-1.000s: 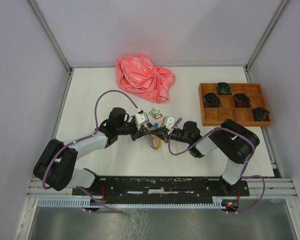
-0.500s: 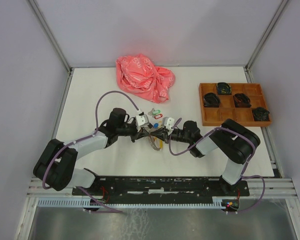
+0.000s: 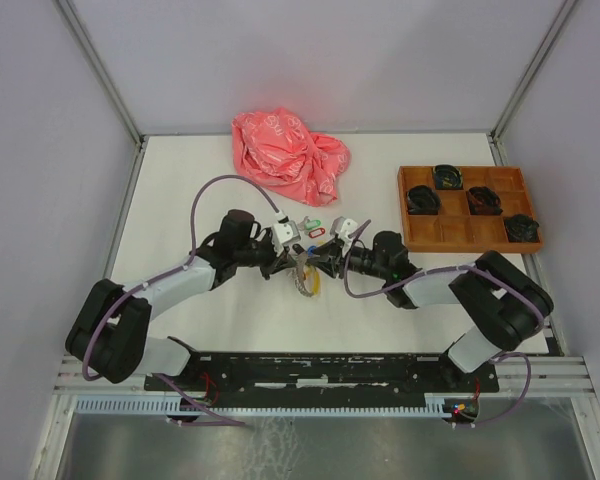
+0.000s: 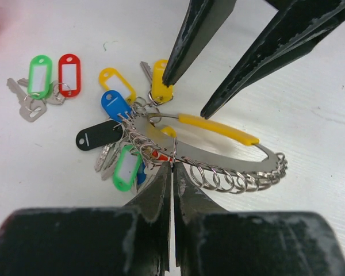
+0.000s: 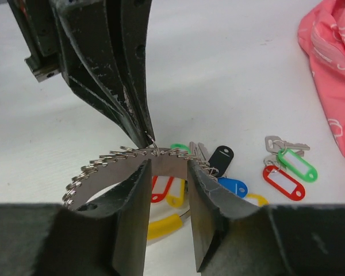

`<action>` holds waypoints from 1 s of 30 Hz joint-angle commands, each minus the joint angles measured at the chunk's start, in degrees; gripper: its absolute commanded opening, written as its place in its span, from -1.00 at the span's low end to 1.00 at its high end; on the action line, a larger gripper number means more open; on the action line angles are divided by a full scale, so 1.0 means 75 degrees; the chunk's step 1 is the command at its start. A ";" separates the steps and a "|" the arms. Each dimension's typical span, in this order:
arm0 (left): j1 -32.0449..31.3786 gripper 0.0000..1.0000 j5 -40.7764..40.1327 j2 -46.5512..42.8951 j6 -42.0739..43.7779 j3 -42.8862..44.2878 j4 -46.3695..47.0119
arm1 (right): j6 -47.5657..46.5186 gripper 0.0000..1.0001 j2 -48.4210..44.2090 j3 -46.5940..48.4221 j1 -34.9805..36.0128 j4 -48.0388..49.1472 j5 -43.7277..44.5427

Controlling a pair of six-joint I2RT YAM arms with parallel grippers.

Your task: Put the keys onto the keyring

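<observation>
A shallow wooden tray (image 3: 425, 232) sits close to the table's right edge. Four of its compartments, in a staggered pattern, each hold a small dark thing (image 3: 447, 177), too small to make out. A crumpled pink bag (image 3: 288, 155) lies against the rear edge.

The keys (image 4: 27, 106) with the green tag (image 4: 39, 76) and red tag (image 4: 69, 75) lie loose side by side on the table (image 3: 180, 180). They are near its middle, between the bag and the two arms, just behind the grippers and touching neither. The keyring (image 4: 218, 158) is a curved metal band edged with small split rings and closed by a yellow-sleeved wire. It is held tilted up just in front of them, with a bunch of keys with yellow, blue, black and green tags already on it.

The left gripper (image 4: 172, 167) is clenched on one of the small rings at the band's edge. The right gripper (image 5: 167, 164) is released, its fingers parted, facing the band from the opposite direction and grasping nothing.

The widest bare stretch of tabletop is in front of the grippers, between the two arms, and a narrower strip separates the right arm from the tray
</observation>
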 commanded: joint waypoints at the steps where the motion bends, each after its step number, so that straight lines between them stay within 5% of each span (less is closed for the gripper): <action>1: -0.0030 -0.95 -0.0529 -0.0216 -0.0753 0.0574 -0.0490 | 0.0665 -0.10 -0.1025 0.0758 -0.0109 -0.2720 0.0791; 6: -0.0025 -0.95 -0.1041 -0.0197 -0.1476 0.0837 -0.0908 | 0.0655 0.27 -0.1716 0.1733 -0.0305 -0.5717 0.1157; 15: -0.0019 -0.95 -0.2241 -0.0275 -0.2613 0.1195 -0.1675 | 0.0808 0.21 -0.0693 0.4068 -0.0353 -0.8866 0.2559; 30: -0.0005 -0.95 -0.3222 -0.0697 -0.3365 0.0693 -0.1614 | 0.2447 -0.10 0.2105 0.6407 -0.0326 -0.9225 0.3729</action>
